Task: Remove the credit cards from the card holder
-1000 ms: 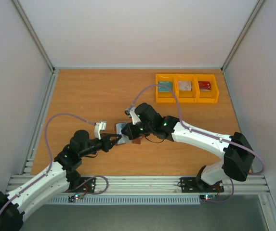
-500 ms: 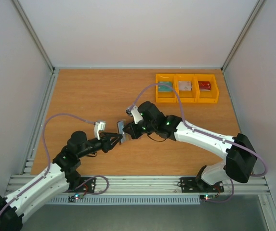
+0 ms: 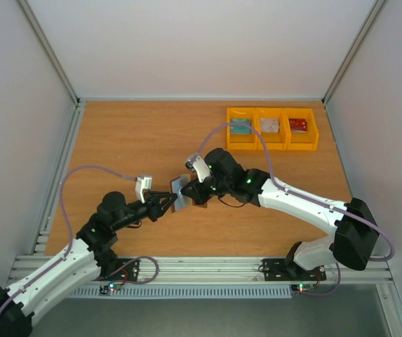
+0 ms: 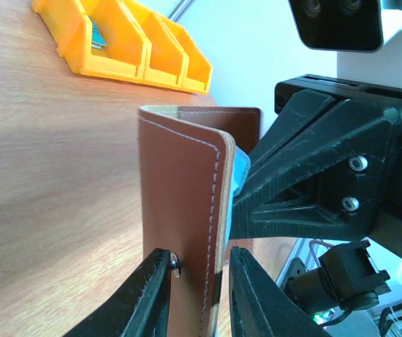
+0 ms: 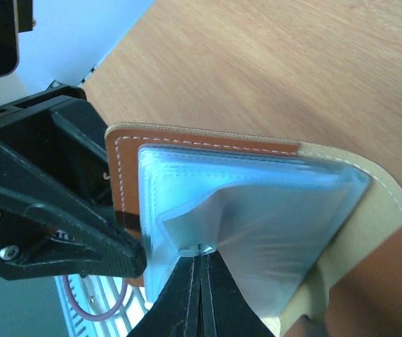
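Observation:
The brown card holder (image 3: 181,194) is held up off the table between both grippers. My left gripper (image 3: 164,204) is part open around its outer brown flap (image 4: 179,203), with fingers (image 4: 150,295) on either side near the snap. My right gripper (image 3: 195,191) is shut on the blue-grey pocket sleeve (image 5: 257,210) inside the open holder (image 5: 186,140), and its tips (image 5: 201,254) pinch the sleeve's lower edge. I cannot tell whether a card sits in that sleeve. A teal card (image 3: 240,126), a whitish card (image 3: 269,125) and a red card (image 3: 298,125) lie in the yellow bins.
Three joined yellow bins (image 3: 272,144) stand at the back right and also show in the left wrist view (image 4: 127,60). The metal frame rail (image 3: 201,267) runs along the near edge. White walls enclose the wooden table (image 3: 130,140).
The right gripper keeps its hold; the left has opened a little. The right wrist has shifted slightly right and back, the left gripper has crept up, and the holder now stands less upright between them.

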